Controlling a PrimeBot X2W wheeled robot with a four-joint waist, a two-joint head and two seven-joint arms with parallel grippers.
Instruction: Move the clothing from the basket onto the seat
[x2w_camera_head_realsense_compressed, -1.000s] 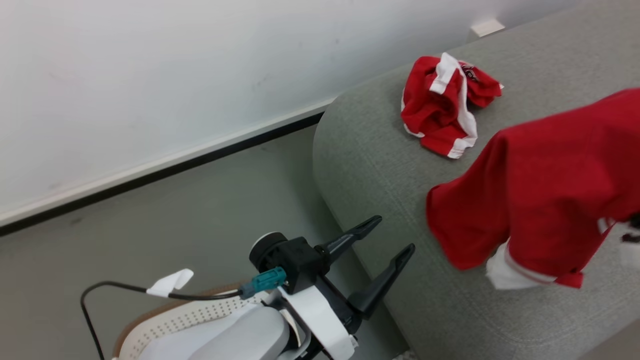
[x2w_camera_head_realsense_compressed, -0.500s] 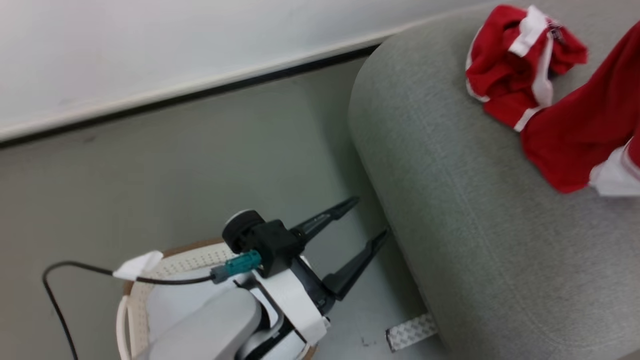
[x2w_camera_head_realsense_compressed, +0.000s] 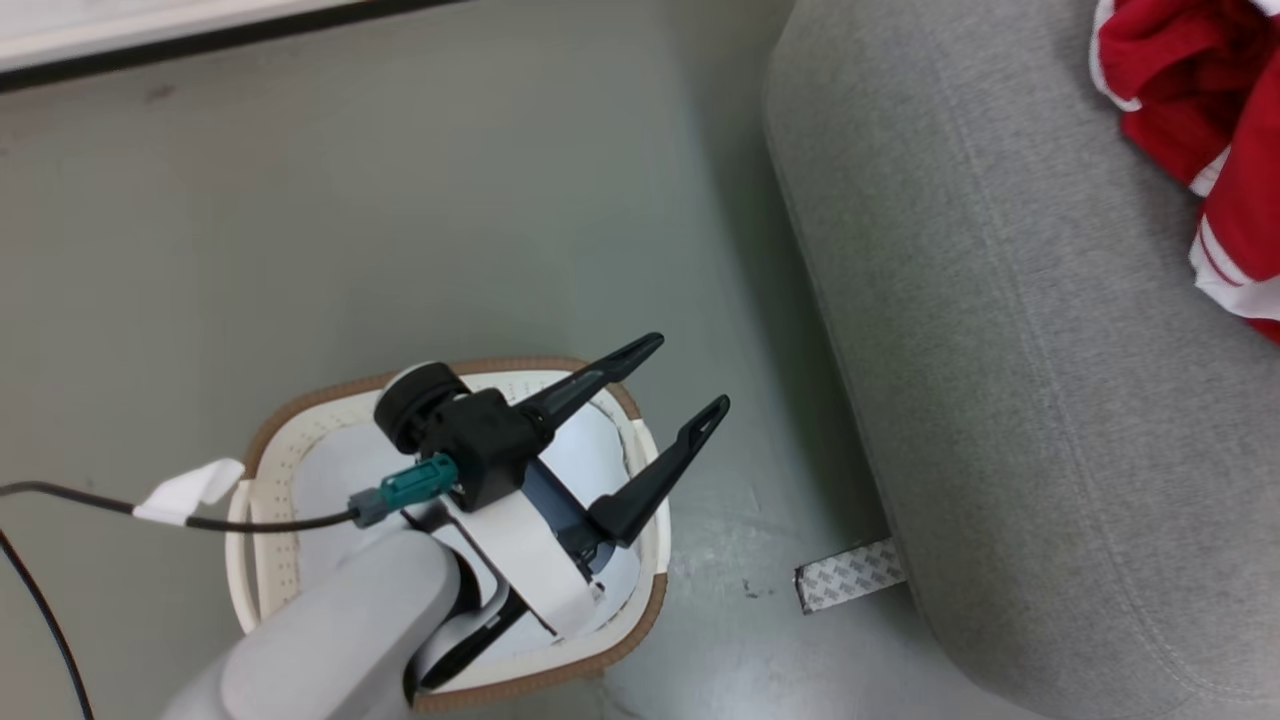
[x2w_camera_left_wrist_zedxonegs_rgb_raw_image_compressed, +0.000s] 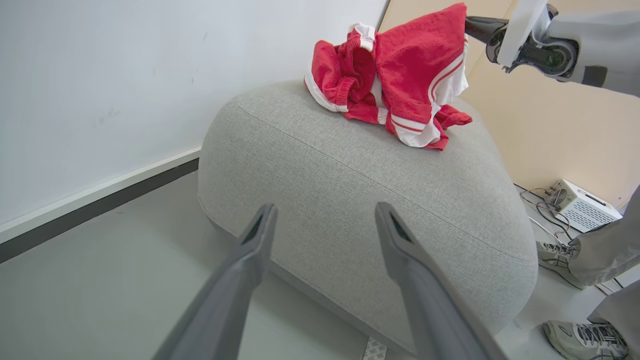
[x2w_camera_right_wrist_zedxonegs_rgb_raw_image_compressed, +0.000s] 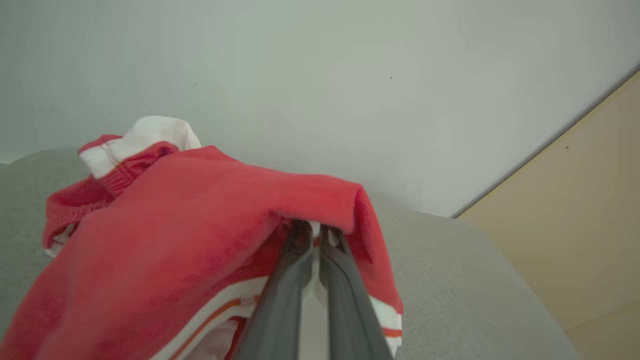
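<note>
The cream basket (x2w_camera_head_realsense_compressed: 268, 560) with a brown rim stands on the floor at the lower left, its pale bottom bare where it shows. My left gripper (x2w_camera_head_realsense_compressed: 688, 374) hovers over it, open and holding nothing (x2w_camera_left_wrist_zedxonegs_rgb_raw_image_compressed: 325, 207). The grey seat (x2w_camera_head_realsense_compressed: 1000, 350) (x2w_camera_left_wrist_zedxonegs_rgb_raw_image_compressed: 450, 200) rises to the right. One red piece of clothing (x2w_camera_left_wrist_zedxonegs_rgb_raw_image_compressed: 335, 75) (x2w_camera_head_realsense_compressed: 1160, 60) lies crumpled on top. My right gripper (x2w_camera_right_wrist_zedxonegs_rgb_raw_image_compressed: 315, 229) (x2w_camera_left_wrist_zedxonegs_rgb_raw_image_compressed: 470, 24) is shut on the second red garment (x2w_camera_left_wrist_zedxonegs_rgb_raw_image_compressed: 415, 65) (x2w_camera_right_wrist_zedxonegs_rgb_raw_image_compressed: 175, 240) (x2w_camera_head_realsense_compressed: 1240, 220), which has white stripes. It hangs beside the first, its lower end on the seat.
A white wall with a dark baseboard (x2w_camera_left_wrist_zedxonegs_rgb_raw_image_compressed: 100, 205) runs behind the seat. A patch of patterned tape (x2w_camera_head_realsense_compressed: 850, 575) lies on the floor by the seat's foot. Right of the seat are a white box with cables (x2w_camera_left_wrist_zedxonegs_rgb_raw_image_compressed: 580, 205) and a person's shoes (x2w_camera_left_wrist_zedxonegs_rgb_raw_image_compressed: 585, 340).
The head camera has swung down, so the basket shows whole and the seat sits further right. The garment in my right gripper has come up against the one lying on the seat.
</note>
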